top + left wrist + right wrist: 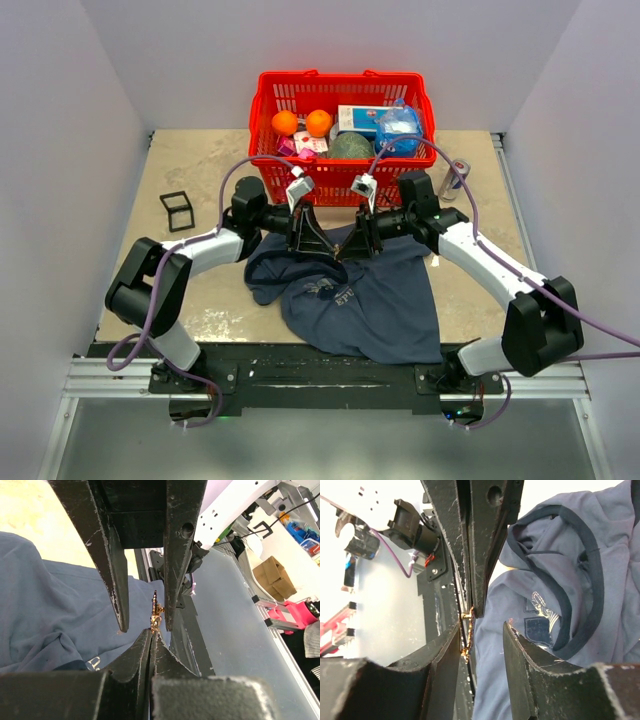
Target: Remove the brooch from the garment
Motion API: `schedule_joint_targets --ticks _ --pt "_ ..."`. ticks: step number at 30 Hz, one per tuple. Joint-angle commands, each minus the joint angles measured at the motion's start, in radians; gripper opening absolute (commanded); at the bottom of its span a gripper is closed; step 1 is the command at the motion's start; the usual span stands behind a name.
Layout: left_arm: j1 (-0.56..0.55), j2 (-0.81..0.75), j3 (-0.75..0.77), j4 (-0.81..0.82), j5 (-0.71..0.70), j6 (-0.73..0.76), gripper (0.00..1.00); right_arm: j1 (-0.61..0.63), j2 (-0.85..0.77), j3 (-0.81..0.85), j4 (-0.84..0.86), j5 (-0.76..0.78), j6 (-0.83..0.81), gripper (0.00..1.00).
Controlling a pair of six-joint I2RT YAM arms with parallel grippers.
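Note:
A small gold brooch [156, 614] is pinched at the tips of my left gripper [152, 632], which is shut on it. The brooch stands over the blue T-shirt [50, 610]; I cannot tell whether it still touches the cloth. My right gripper [481, 626] is open, tip to tip with the left one. Its fingers [116, 580] straddle the brooch [467, 632], which lies against its left finger. In the top view both grippers, left [330, 247] and right [348, 247], meet over the top edge of the crumpled shirt [370, 305].
A red basket [262, 105] with oranges, boxes and other goods stands just behind the grippers. A black square frame [178, 211] lies at the left and a can [457, 178] at the right. The shirt spreads down to the table's near edge.

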Motion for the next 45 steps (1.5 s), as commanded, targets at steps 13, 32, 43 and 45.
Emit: schedule_joint_targets --ticks 13,32,43,45 --pt "-0.017 -0.032 0.019 0.058 0.010 -0.003 0.00 -0.012 0.029 -0.010 0.037 0.119 0.087 0.37" --pt "-0.020 -0.043 0.028 -0.028 0.010 0.079 0.00 -0.096 0.055 0.003 0.070 0.199 0.172 0.33" --pt "-0.017 -0.040 0.145 -0.523 -0.044 0.484 0.00 -0.106 -0.082 0.049 -0.107 0.064 -0.116 0.62" --pt "-0.017 -0.039 0.156 -0.576 -0.053 0.510 0.00 -0.104 -0.126 0.036 -0.146 0.078 -0.153 0.62"
